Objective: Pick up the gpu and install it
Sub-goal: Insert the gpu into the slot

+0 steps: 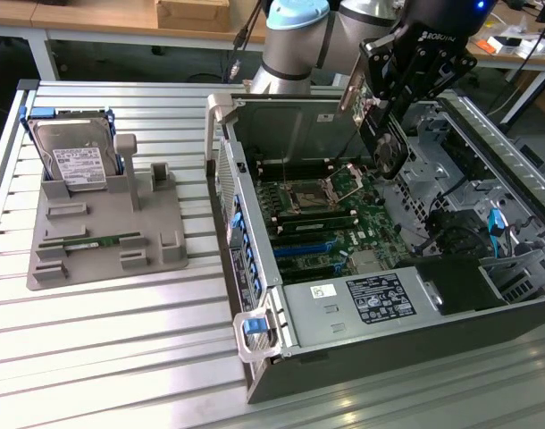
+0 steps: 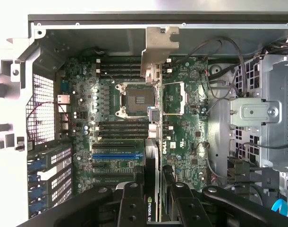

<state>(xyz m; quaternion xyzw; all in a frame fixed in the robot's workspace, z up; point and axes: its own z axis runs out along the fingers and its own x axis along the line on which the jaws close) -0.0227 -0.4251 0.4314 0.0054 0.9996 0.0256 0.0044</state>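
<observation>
Fig.: I have the gpu (image 1: 389, 147) pinched on edge between the jaws of the gripper (image 2: 153, 174), hanging inside the open computer case (image 1: 268, 125) over the motherboard (image 1: 380, 214). I judge its long axis lies crosswise to the blue slot (image 2: 114, 154), which sits low toward the exterior view's left.

A slatted metal bench (image 1: 121, 357) carries a grey holder (image 1: 170, 228) on the exterior view's left. A silver hard drive (image 1: 76, 161) with a white label stands on edge in the holder's far corner, and a green memory stick (image 1: 92, 242) stands on edge in a groove nearer its front. Just beside the holder, an open computer case (image 1: 362, 353) lies on its side. Inside it are a green motherboard (image 1: 331, 228) with an empty CPU socket (image 2: 134, 98), a blue slot (image 2: 115, 155) and a labelled power supply (image 1: 362, 304). A cardboard box (image 1: 192, 12) sits on a far table.
</observation>
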